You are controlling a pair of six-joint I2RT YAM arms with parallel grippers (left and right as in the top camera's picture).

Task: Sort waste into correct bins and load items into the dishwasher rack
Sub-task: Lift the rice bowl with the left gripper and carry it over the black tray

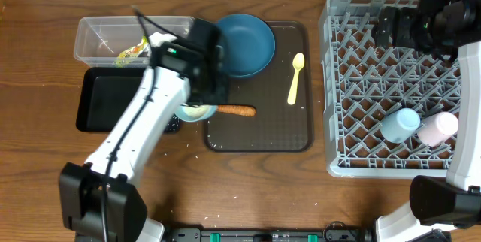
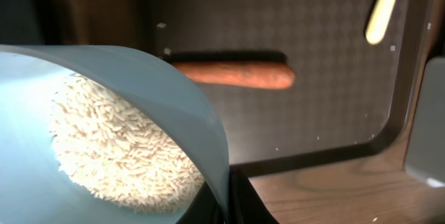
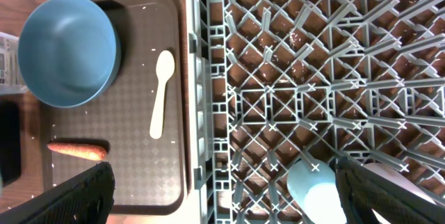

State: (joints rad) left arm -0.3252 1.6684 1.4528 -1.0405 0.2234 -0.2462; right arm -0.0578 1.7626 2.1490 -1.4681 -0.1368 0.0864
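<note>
Currently: left tool [image 1: 201, 92] clamped on the small bowl [image 2: 160, 85], tilted, rice [image 2: 118, 147] heaped inside, over the brown tray's [image 1: 263, 133] left edge beside the black tray [image 1: 113, 103]. Right tool [image 3: 224, 200] spread wide, empty, above the rack [image 1: 391, 77]. Risk: more tilt here likely drops grains onto the desk [image 1: 45, 62], short of a bin. Left wrist view shows the rice plainly; overhead adds the clear tub [image 1: 105, 35].

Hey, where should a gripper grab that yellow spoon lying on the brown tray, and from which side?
Take the yellow spoon at mid-handle, coming straight down from above. It lies flat on the brown tray with nothing touching it, so straddle the thin handle across its width; the rounded bowl end is wider.
</note>
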